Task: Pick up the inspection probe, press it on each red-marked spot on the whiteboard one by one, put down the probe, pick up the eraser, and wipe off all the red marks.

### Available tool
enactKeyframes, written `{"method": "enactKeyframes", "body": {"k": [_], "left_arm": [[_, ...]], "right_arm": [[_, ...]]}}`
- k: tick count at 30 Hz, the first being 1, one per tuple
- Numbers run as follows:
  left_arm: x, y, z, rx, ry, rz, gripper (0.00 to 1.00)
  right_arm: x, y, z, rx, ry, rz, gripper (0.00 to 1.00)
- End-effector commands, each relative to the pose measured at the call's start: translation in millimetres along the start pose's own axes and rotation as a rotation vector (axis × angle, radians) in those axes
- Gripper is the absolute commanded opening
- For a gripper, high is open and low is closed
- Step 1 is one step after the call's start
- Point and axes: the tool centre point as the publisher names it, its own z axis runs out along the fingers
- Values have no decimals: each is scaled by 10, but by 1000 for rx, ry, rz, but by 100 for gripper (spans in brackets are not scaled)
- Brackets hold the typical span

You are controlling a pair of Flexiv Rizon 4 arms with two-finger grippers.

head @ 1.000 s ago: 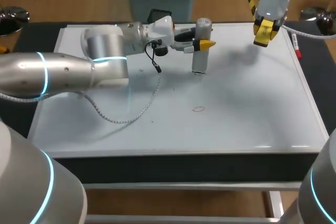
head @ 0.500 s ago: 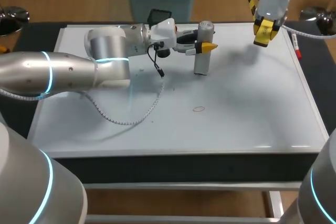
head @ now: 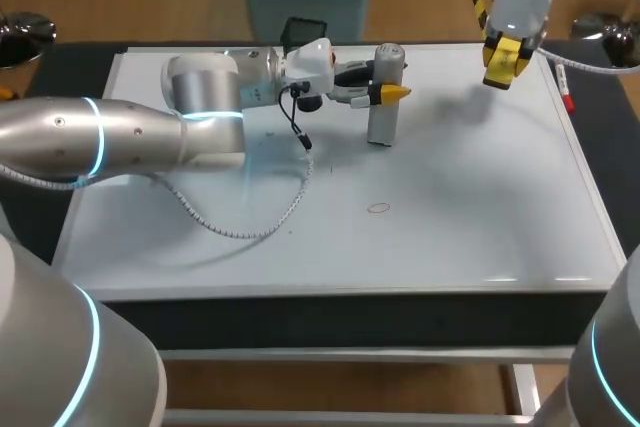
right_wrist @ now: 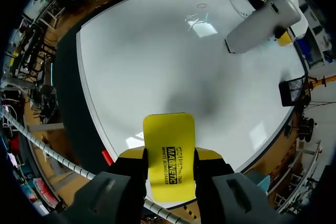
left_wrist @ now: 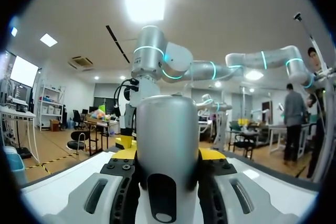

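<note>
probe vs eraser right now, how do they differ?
The probe is a grey cylinder, the eraser a flat yellow block. The probe stands upright, base at the whiteboard; the eraser hangs above it. Both are gripped: probe by the left gripper, eraser by the right gripper.

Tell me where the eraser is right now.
The yellow eraser sits clamped in the right claw, above the whiteboard's far right corner in the head view, right of the inspection probe.

There is one whiteboard (head: 460,217), one probe (head: 384,97), one yellow eraser (right_wrist: 169,153), one red mark (head: 377,208) and one pen (head: 565,92).
</note>
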Motion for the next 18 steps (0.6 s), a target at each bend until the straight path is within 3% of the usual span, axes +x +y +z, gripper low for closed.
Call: {"method": "enactKeyframes", "body": {"k": [1,18], "left_arm": [[1,21,-35,-21,0,-4,0],[30,5,-85,-63,7,-3,0]], "right_arm": [[7,-4,-7,2,2,-2,0],[7,-4,-7,2,2,-2,0]]}}
